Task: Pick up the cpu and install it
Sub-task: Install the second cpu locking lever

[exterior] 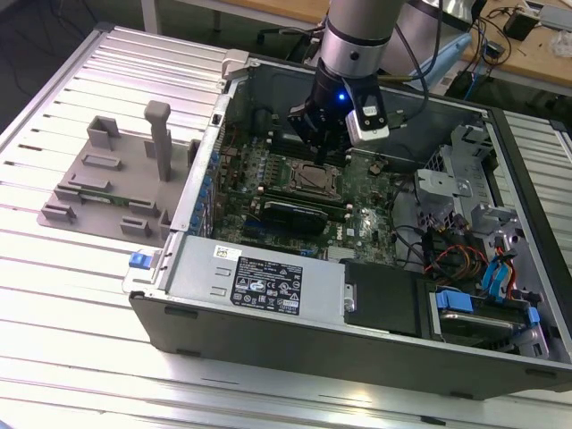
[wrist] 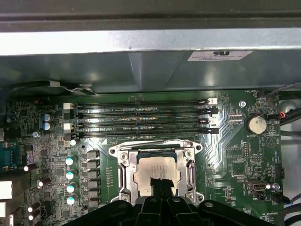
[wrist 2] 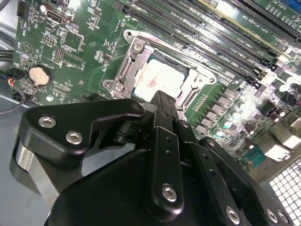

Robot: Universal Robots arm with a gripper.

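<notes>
The cpu [wrist: 157, 168] is a silvery square plate lying flat inside the metal-framed socket [wrist: 123, 172] on the green motherboard. It also shows pale and bright in the second wrist view [wrist 2: 160, 77]. My gripper [wrist: 160, 184] hangs just over the cpu's near edge, its dark fingertips [wrist: 155, 182] pressed together, and I cannot tell whether they touch the plate. In the exterior view the gripper [exterior: 329, 154] reaches down into the open computer case right above the socket [exterior: 313, 177]. Nothing is held between the fingers.
Black memory slots [wrist: 141, 117] run beside the socket, with a coin battery [wrist: 256, 125] nearby. The case wall [exterior: 201, 192] and power supply [exterior: 259, 281] hem in the board. Cables and drive bays [exterior: 474, 259] crowd the exterior view's right. A grey fixture tray [exterior: 107, 183] lies outside the case.
</notes>
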